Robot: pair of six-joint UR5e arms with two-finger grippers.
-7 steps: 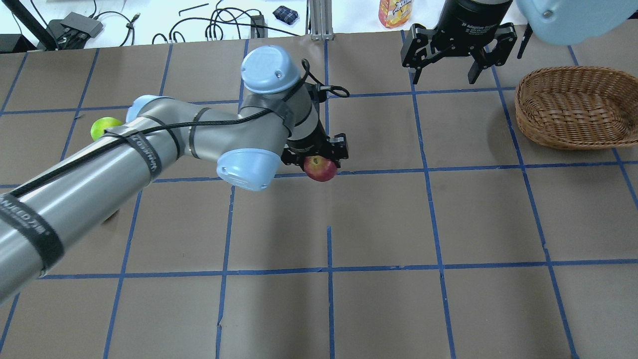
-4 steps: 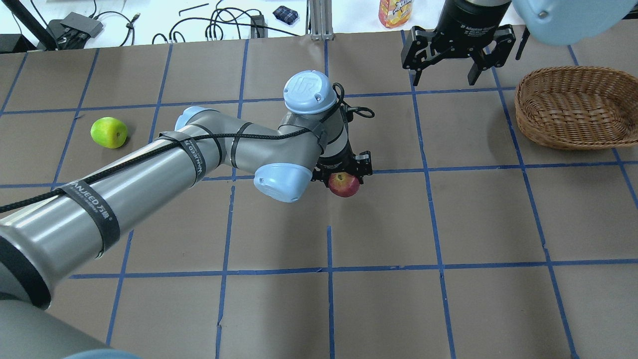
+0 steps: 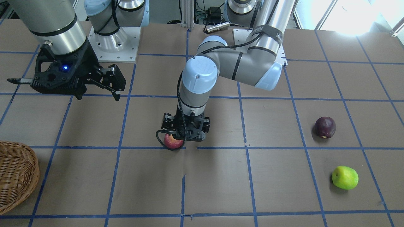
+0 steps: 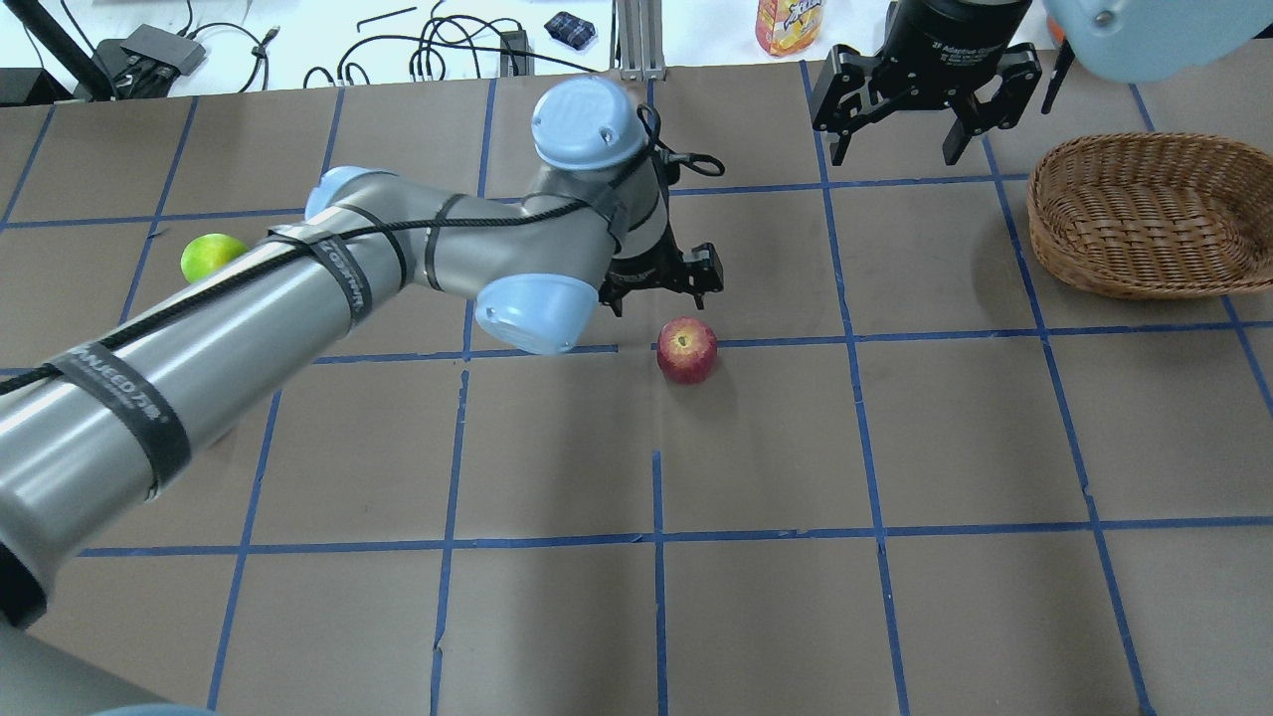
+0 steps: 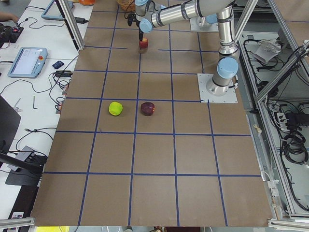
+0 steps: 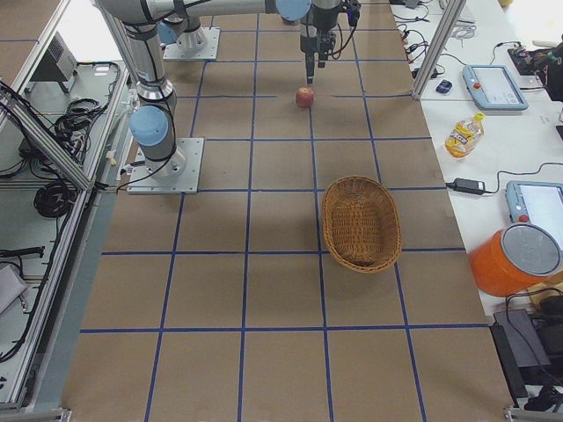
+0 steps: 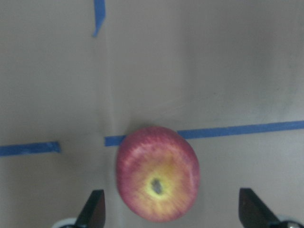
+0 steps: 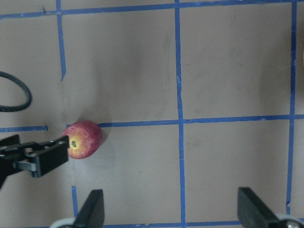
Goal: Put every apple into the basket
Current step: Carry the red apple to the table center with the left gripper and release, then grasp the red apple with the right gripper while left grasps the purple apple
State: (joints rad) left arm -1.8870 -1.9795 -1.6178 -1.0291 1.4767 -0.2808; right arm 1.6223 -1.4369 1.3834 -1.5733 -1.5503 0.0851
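Hidden under the left arm [image 4: 249, 318] from overhead, plain from across the table [image 3: 94, 183]: maroon apple [image 3: 325, 127], near green apple [image 3: 344, 177], both well apart from the basket [image 4: 1134, 273]. At mid-table, red apple [image 4: 686, 350] resting on a blue tape line [image 4: 786, 341], stem end up. Just above it, left gripper [image 4: 664, 291] pointed down, fingers spread, touching nothing. Near the basket, right gripper [image 4: 900, 154] hovering, fingers likewise apart.

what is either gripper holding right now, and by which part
Nothing is held. The left gripper is open and clear of the red apple, which rests on the table. The right gripper is open and empty.
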